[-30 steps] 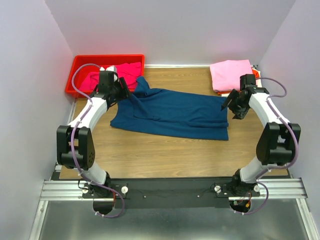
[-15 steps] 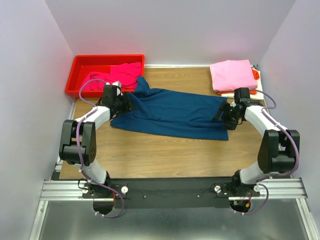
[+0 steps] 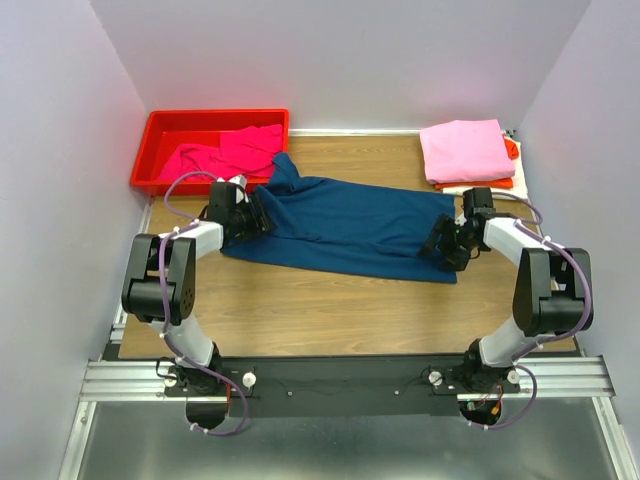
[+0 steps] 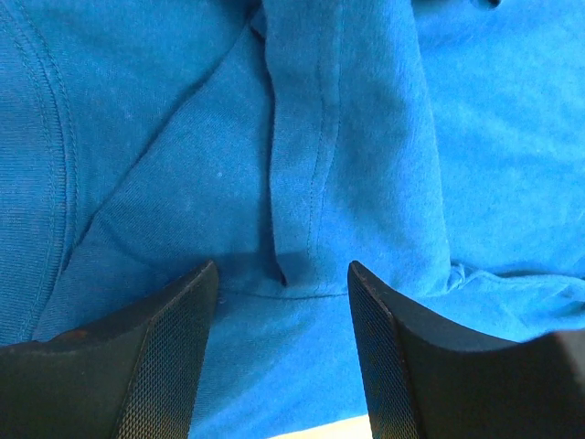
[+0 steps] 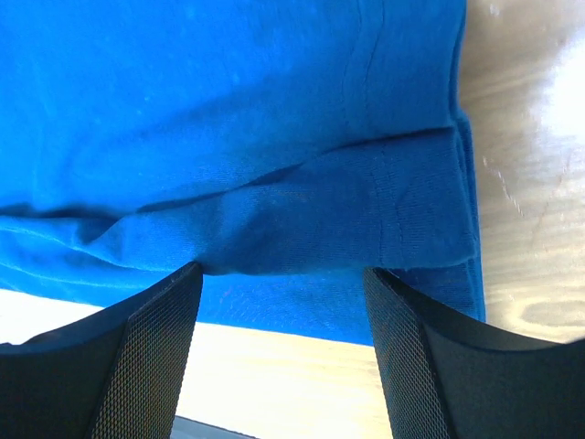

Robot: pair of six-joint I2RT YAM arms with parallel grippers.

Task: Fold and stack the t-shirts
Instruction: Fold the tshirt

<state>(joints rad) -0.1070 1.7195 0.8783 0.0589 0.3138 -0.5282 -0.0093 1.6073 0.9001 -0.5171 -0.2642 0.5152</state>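
A dark navy t-shirt (image 3: pixel 345 225) lies spread across the wooden table, part folded. My left gripper (image 3: pixel 250 212) is low at its left end, open, the jaws wide over blue cloth (image 4: pixel 274 210) with a folded seam between them. My right gripper (image 3: pixel 441 245) is low at the shirt's right lower corner, open, the jaws either side of the hem (image 5: pixel 366 219). A magenta t-shirt (image 3: pixel 230 152) lies in the red bin. A folded light pink t-shirt (image 3: pixel 462 150) tops a stack at the back right, with an orange one (image 3: pixel 512 150) under it.
The red plastic bin (image 3: pixel 165 125) stands at the back left corner. Walls close in the table on the left, back and right. Bare wood (image 3: pixel 330 310) shows in front of the navy shirt, up to the black rail with the arm bases.
Both arms have come down and inward from above the shirt's ends. The left gripper now sits on the shirt's left end, the right at its lower right corner.
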